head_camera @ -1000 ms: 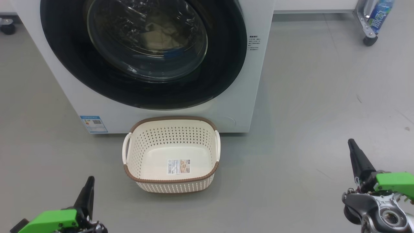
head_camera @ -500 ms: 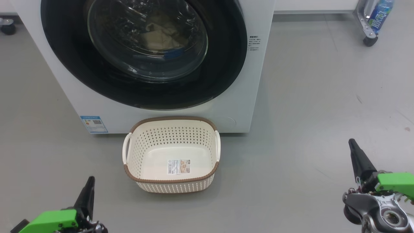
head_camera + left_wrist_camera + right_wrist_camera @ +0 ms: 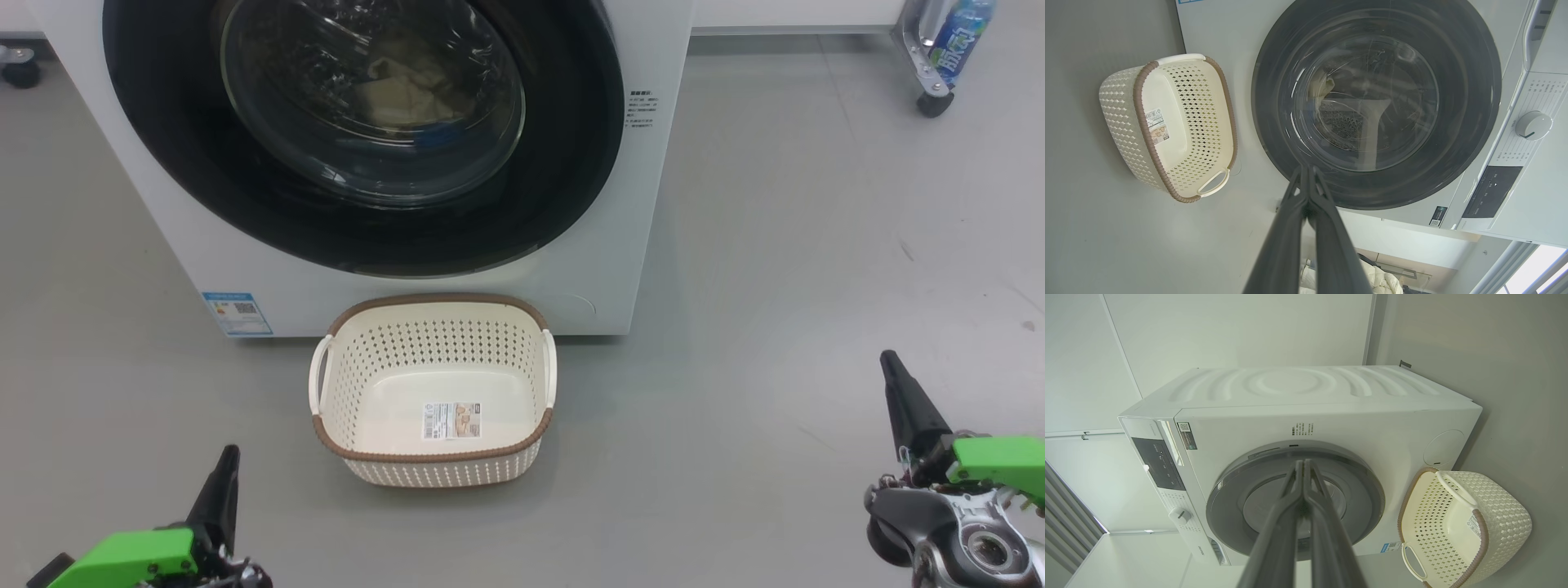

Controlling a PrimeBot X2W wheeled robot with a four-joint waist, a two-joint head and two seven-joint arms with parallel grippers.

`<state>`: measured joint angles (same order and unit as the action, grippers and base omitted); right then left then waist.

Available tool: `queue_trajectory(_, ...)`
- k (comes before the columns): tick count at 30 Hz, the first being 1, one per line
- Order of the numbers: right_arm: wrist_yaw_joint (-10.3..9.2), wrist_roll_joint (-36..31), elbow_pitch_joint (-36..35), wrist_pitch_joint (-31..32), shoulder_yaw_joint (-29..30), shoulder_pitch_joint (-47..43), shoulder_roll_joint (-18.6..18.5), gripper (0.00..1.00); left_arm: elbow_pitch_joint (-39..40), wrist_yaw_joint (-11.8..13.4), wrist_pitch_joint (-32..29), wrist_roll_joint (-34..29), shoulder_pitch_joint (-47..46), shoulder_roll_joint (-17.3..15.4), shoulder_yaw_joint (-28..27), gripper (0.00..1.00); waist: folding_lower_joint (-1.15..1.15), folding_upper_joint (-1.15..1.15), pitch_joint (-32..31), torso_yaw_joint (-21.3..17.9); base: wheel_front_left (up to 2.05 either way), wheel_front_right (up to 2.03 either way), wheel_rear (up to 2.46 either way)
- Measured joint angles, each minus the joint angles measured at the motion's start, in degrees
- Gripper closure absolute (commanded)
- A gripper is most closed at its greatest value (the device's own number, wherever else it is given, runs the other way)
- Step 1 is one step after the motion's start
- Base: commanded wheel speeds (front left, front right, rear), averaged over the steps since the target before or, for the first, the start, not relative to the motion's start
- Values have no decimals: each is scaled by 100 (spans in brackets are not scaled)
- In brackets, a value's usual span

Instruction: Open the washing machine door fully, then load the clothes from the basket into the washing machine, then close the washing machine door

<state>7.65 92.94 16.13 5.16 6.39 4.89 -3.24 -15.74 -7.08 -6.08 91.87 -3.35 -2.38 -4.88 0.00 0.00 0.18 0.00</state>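
So, leftmost: left claw (image 3: 230, 453) low and near, fingers pressed together, nothing in them. Ahead of it and slightly right, blue sticker (image 3: 237, 314) on the lower corner of the washing machine (image 3: 645, 212). Further ahead and right of that claw, the washing machine door (image 3: 571, 163) lies flush to the front, so shut. Judged rigid, hinged, fairly heavy. Glossy black rim looks slippery, and the glass bowl (image 3: 326, 155) is no place to press. Likeliest hold is the rim's edge on the right claw's side, where the right wrist view shows a pale notch (image 3: 1265, 451); cannot tell if it is a pull. Behind the glass, the clothes (image 3: 404, 90), cream with a streak of blue, heaped inside: soft, light, would sag from a pinch. Ahead, between the two claws, basket (image 3: 437, 457) on the floor (image 3: 735, 408) just before the machine, bare but for a label sticker (image 3: 451, 420). Light stiff plastic, likely to skid if nudged. Right claw (image 3: 888, 363), well right of the basket, likewise closed and empty. Loading and closing look done. Far ahead of it, a bottle (image 3: 959, 37)
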Motion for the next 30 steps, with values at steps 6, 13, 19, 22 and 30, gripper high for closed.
queue_trajectory(6, 0, 0, 0, 18, 14, 0, 5, 100, 0, 0, 0, 0, 0, 0, 0, 100, 0, 0, 0, 0, 0, 0, 0)
queue_trajectory(13, 0, 0, 0, 19, 27, 0, 9, 100, 0, 0, 0, 0, 0, 1, 0, 100, 0, 0, 0, 0, 0, 0, 0)
queue_trajectory(19, 0, -1, 0, 43, 35, -1, 12, 100, 0, 0, 0, 0, 0, 1, 0, 100, 0, 0, 0, 0, 0, 0, 0)
queue_trajectory(22, 0, -11, 0, 43, 37, -1, 14, 100, 0, 0, 0, 0, 0, 1, 0, 100, 0, 0, 0, 0, 0, 0, 0)
queue_trajectory(30, 0, -15, 0, 49, 44, -1, 19, 100, 0, 0, 0, 0, 0, 1, 0, 100, 0, 0, 0, 0, 0, 0, 0)
